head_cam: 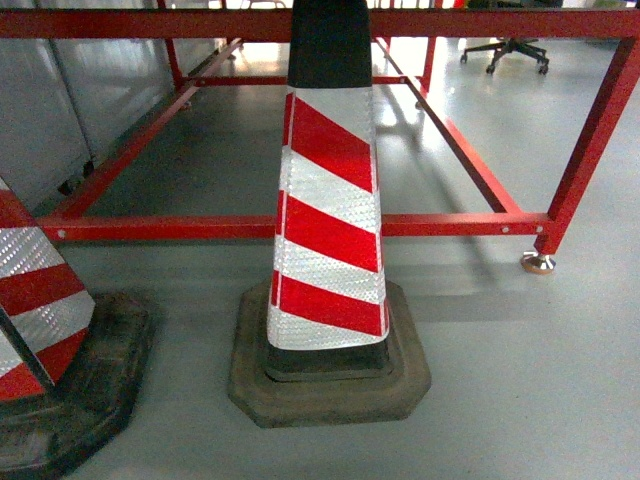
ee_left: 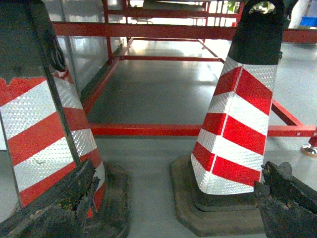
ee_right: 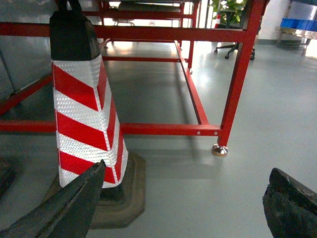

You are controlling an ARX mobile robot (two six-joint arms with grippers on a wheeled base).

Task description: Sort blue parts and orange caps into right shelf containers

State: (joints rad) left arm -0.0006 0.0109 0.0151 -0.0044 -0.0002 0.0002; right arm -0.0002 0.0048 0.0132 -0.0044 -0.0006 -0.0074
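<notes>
1. Left gripper (ee_left: 168, 208) and right gripper (ee_right: 183, 208) are seen spread wide, nothing held, low over the grey floor (head_cam: 520, 380).
2. A striped traffic cone (head_cam: 330, 240) is set just ahead, a second cone (head_cam: 40, 300) at left.
3. The red tube frame (head_cam: 300, 227) is crossed behind them; open floor lies at right.
4. Shelf, containers, blue parts and orange caps are not in view; direction and nearer arm cannot be told.

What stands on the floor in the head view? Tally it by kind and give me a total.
Red-and-white striped traffic cones with black rubber bases: 2
Red-painted metal tube frame: 1
Black office swivel chair: 1
Total: 4
</notes>
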